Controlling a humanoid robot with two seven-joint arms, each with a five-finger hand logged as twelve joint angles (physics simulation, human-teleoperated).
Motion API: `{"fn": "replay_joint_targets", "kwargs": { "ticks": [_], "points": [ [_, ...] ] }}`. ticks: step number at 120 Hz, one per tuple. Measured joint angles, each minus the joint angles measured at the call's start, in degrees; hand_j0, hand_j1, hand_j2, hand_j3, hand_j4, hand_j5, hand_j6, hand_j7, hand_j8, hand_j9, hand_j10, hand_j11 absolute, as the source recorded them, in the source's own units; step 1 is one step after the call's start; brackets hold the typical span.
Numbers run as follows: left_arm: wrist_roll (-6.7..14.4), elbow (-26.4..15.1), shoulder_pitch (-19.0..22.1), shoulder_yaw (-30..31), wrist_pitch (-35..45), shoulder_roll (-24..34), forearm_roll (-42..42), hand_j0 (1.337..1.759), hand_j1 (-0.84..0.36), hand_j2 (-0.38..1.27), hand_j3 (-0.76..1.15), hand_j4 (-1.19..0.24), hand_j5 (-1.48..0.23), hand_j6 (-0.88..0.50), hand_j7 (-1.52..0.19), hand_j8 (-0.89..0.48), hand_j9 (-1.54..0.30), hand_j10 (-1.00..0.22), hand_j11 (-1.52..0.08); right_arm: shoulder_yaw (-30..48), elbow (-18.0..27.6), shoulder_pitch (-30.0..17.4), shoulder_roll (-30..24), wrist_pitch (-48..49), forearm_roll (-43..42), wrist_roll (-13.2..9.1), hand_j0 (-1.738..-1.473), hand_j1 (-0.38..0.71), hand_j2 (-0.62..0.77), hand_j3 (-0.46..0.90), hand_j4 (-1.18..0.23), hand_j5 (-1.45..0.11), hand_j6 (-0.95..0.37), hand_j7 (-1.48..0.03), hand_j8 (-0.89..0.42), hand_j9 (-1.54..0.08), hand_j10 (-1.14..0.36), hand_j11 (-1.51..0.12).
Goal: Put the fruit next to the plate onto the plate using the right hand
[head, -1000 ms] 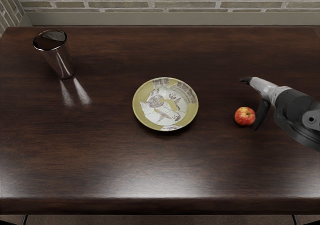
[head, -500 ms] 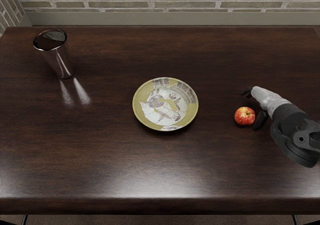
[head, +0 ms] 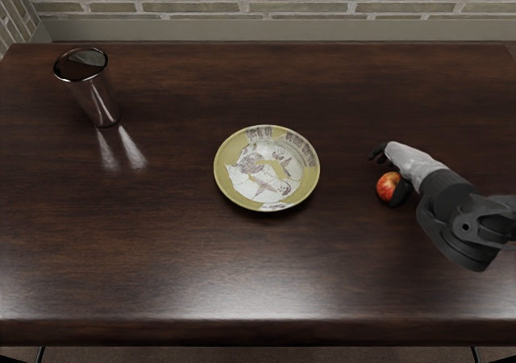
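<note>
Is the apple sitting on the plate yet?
No, the apple lies on the table right of the plate, partly hidden by the right hand.

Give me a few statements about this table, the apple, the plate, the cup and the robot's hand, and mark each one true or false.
1. The apple lies on the plate. False: it lies on the table, to the right of the plate and apart from it.
2. The right hand is at the apple and covers part of it. True.
3. A metal cup stands upright near the table's far left corner. True.
4. The left arm reaches toward the plate. False: no left arm is in view; only the right arm shows, coming in from the right edge.
</note>
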Motion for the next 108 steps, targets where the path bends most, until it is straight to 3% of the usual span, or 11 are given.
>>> {"fn": "replay_joint_targets", "kwargs": {
  "ticks": [47,108],
  "points": [
    [0.00,0.00,0.00,0.00,0.00,0.00,0.00,1.658,0.35,0.00,0.00,0.00,0.00,0.00,0.00,0.00,0.00,0.00,0.00,-0.19,0.06,-0.44,-0.19,-0.17,-0.03,0.01,-1.657,0.18,-0.08,0.00,-0.45,-0.60,-0.46,-0.59,-0.45,-0.60,-0.45,-0.60],
    [0.00,0.00,0.00,0.00,0.00,0.00,0.00,1.658,0.35,0.00,0.00,0.00,0.00,0.00,0.00,0.00,0.00,0.00,0.00,-0.17,0.25,-0.46,-0.68,-0.25,-0.62,0.02,-1.657,0.24,0.06,0.00,-0.54,-0.72,-0.50,-0.71,-0.38,-0.72,-0.54,-0.72]
  ]
}}
